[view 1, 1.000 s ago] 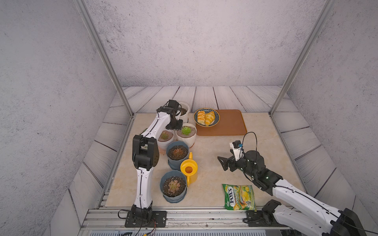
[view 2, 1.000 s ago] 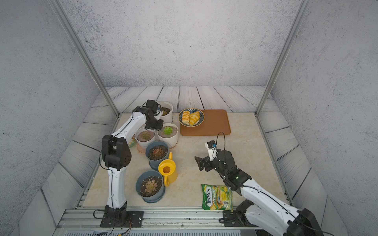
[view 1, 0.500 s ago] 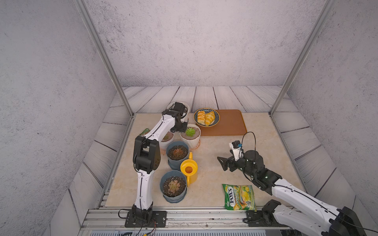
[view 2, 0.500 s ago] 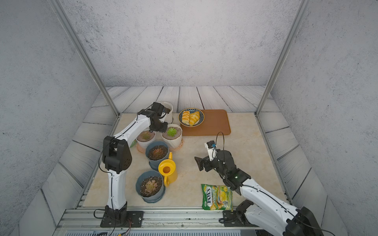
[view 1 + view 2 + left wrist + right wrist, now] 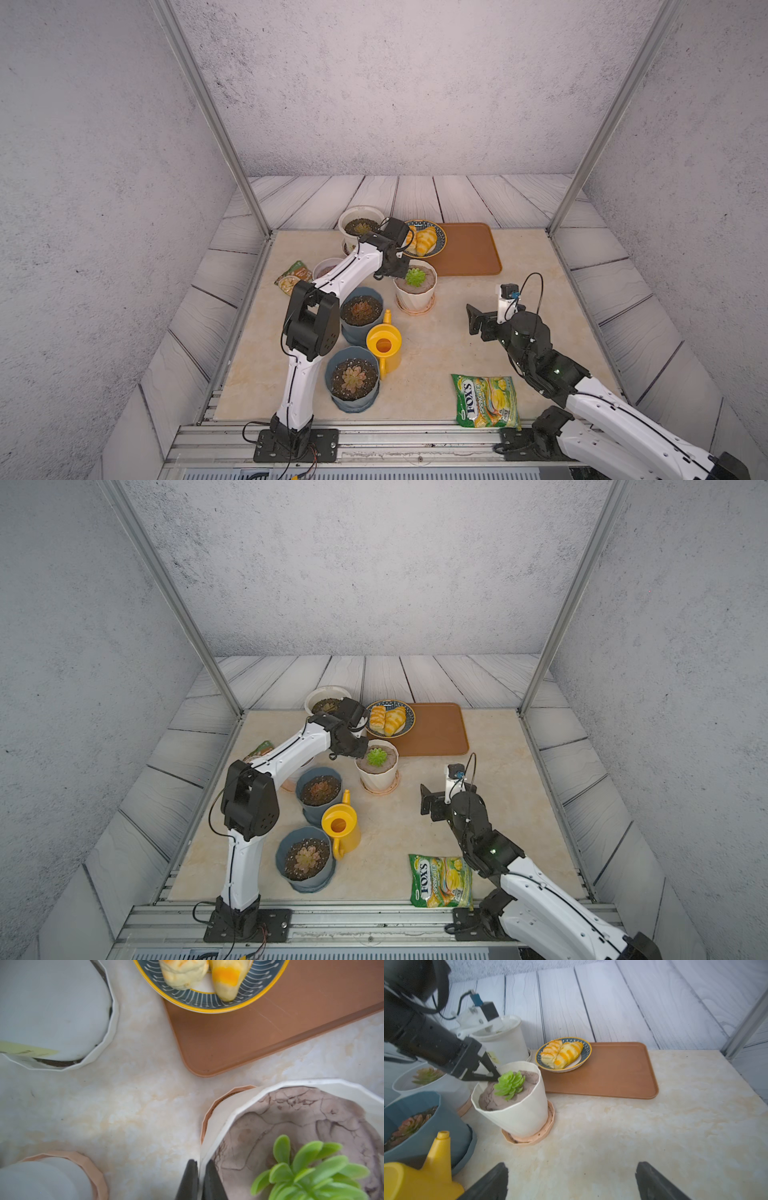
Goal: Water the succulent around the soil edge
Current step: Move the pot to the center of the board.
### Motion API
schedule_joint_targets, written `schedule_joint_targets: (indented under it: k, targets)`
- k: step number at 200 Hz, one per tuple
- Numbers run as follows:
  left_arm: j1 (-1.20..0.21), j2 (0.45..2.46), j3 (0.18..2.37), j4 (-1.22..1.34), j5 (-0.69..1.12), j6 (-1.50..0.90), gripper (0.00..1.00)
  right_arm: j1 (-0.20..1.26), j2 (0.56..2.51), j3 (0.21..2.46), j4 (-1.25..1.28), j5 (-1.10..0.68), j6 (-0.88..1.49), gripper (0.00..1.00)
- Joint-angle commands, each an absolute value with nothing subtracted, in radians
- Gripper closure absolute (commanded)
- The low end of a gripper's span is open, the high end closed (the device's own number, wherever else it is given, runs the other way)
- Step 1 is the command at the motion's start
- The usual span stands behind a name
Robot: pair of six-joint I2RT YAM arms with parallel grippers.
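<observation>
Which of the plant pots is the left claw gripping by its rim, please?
The white faceted pot holding the bright green succulent: the left claw is shut on its rim. The blue pots and other white pots stand untouched.

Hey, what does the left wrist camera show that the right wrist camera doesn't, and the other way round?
Left wrist only: a close look at the left claw shut on the rim of the white pot, one finger inside and one outside.
Right wrist only: the yellow watering can, a blue pot behind it, and the open right claw holding nothing.
Both: the white pot with its green succulent, the pastry plate and the brown tray.
</observation>
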State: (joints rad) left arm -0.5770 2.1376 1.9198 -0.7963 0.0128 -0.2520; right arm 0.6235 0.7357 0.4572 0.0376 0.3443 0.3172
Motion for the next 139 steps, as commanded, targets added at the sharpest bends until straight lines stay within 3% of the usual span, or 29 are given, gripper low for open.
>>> schedule_joint_targets:
  k: [1, 88, 139]
  targets:
    - [-0.629, 2.183, 1.948, -0.800, 0.017, -0.339, 0.98, 0.624, 0.670, 0.420, 0.047, 0.426, 0.346, 0.01]
    - [-0.747, 2.296, 2.089, -0.665, -0.013, -0.439, 0.95, 0.624, 0.675, 0.405, 0.077, 0.406, 0.354, 0.01]
    - [-0.747, 2.238, 2.087, -0.619, 0.035, -0.387, 0.71, 0.624, 0.730, 0.422, 0.092, 0.336, 0.330, 0.01]
